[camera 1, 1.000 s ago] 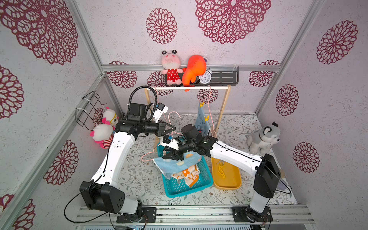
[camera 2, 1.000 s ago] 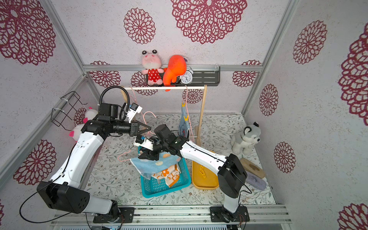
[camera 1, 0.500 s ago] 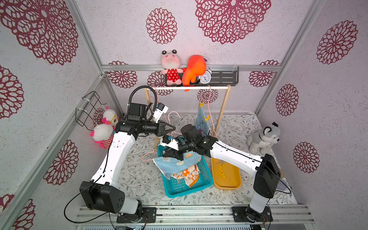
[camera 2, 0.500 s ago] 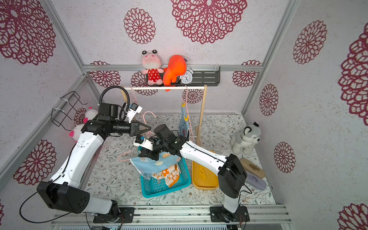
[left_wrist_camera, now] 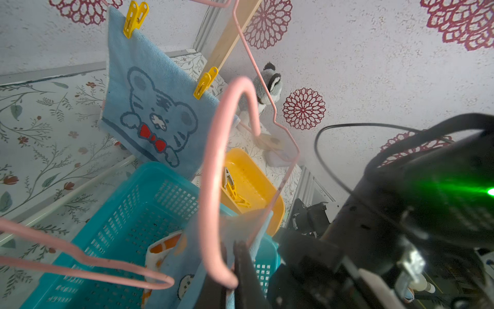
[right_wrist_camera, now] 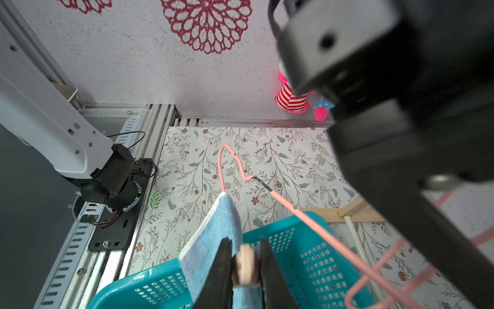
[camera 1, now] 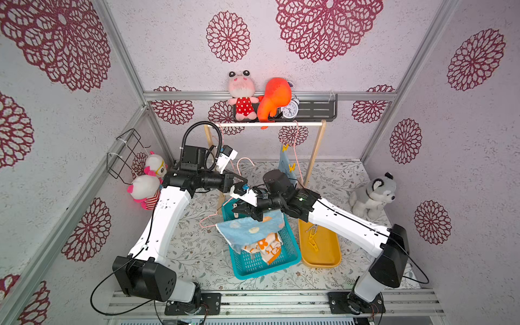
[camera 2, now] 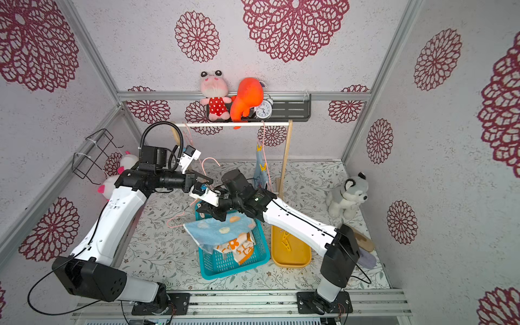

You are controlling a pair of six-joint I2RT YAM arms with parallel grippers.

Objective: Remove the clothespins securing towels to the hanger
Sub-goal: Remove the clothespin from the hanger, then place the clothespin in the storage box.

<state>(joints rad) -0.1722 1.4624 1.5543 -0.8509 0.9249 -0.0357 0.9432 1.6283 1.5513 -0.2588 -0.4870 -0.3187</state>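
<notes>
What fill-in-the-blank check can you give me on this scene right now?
The right gripper pinches a ____ clothespin clear of the dotted towel.
The left gripper grips the ____ hanger.
The cartoon towel hangs by ____ yellow clothespins.
Loose clothespins lie in the ____ tray.
Missing: beige, pink, two, yellow.

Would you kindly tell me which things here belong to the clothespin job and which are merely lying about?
Job: beige clothespin, dotted towel, pink hanger, cartoon towel, yellow clothespins, yellow tray, teal basket.
Lying about: shelf plushies, alarm clock, husky toy, striped doll.

Likely a lab: aluminium frame point(camera 1: 183, 95), wallpapered panels point(camera 1: 157, 56).
</notes>
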